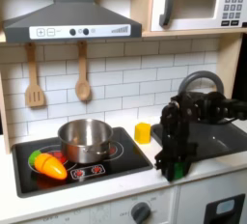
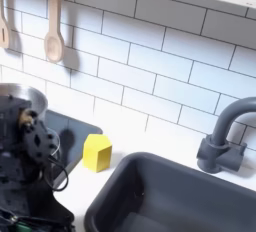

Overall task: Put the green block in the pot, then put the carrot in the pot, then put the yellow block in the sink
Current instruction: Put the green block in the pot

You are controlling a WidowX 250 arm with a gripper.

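Right of the pot [image 1: 85, 139], at the counter's front edge, the gripper [image 1: 174, 166] closes on the green block [image 1: 177, 169], which looks light, stiff and smooth, best pinched across two flat opposite faces.

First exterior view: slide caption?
WidowX hand lowered at the counter's front edge; carrot beside steel pot, yellow block behind.
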